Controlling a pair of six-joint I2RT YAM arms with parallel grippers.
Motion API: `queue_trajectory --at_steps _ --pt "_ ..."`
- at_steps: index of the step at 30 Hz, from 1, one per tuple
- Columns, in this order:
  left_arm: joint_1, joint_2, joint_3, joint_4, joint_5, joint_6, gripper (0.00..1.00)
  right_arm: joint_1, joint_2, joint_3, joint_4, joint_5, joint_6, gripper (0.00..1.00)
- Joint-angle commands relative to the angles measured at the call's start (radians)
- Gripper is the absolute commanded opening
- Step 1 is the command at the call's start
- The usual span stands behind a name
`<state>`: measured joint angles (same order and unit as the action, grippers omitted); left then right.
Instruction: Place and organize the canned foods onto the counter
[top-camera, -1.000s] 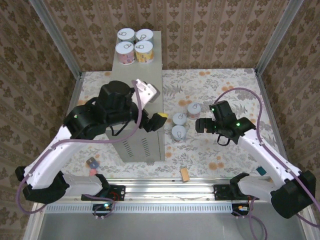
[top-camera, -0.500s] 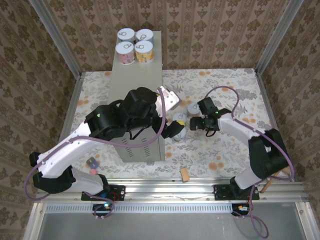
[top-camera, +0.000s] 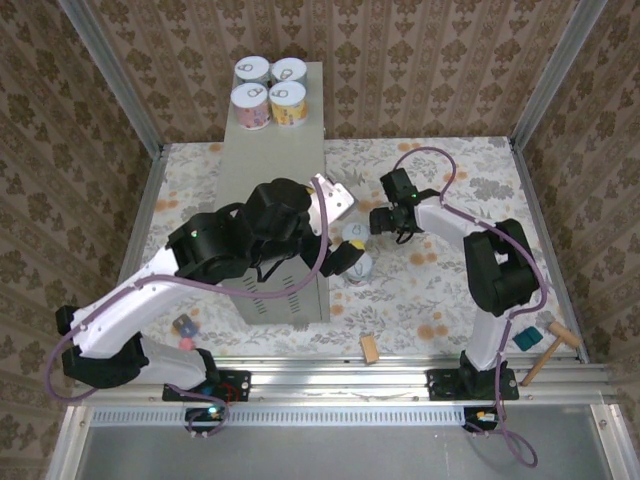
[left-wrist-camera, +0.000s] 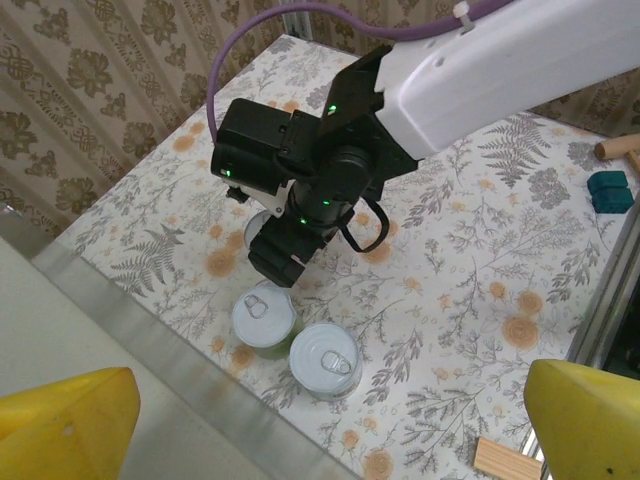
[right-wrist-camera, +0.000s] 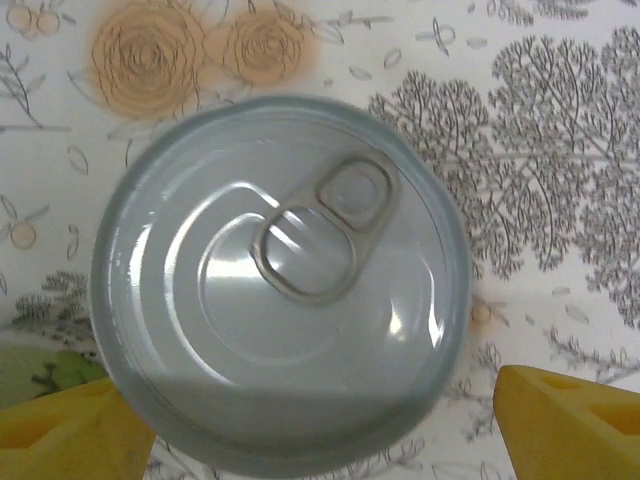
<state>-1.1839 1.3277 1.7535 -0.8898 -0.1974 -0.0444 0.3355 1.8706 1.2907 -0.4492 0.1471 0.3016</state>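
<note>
Straddling can: right end effector wide open.

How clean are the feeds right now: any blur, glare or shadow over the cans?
Right wrist: the can is slightly soft, its lower rim shadowed, small glints only. Left wrist: floor cans sharp, yellow fingers blurred in the foreground. Top external: even light, no glare.

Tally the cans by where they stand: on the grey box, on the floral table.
Silver-lidded round cans on the tall grey metal box: 4
Cans on the floral table: 3
Total: 7
</note>
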Motion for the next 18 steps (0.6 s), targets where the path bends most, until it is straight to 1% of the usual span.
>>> queue_trajectory --at_steps 1,3,9,18 --pt "0.006 -0.021 -0.014 0.000 -0.028 0.019 1.00 -0.010 0.054 0.071 -0.029 0.020 -0.024 0.87" --pt "0.018 -0.020 -0.018 0.004 -0.024 0.021 1.00 -0.012 0.078 0.099 -0.040 0.021 -0.028 0.86" --pt "0.057 -0.021 -0.032 0.018 0.008 0.027 1.00 -0.014 0.097 0.134 -0.047 0.019 -0.035 0.79" --pt "0.087 -0.022 -0.033 0.023 0.033 0.033 1.00 -0.014 0.066 0.154 -0.062 0.023 -0.049 0.69"
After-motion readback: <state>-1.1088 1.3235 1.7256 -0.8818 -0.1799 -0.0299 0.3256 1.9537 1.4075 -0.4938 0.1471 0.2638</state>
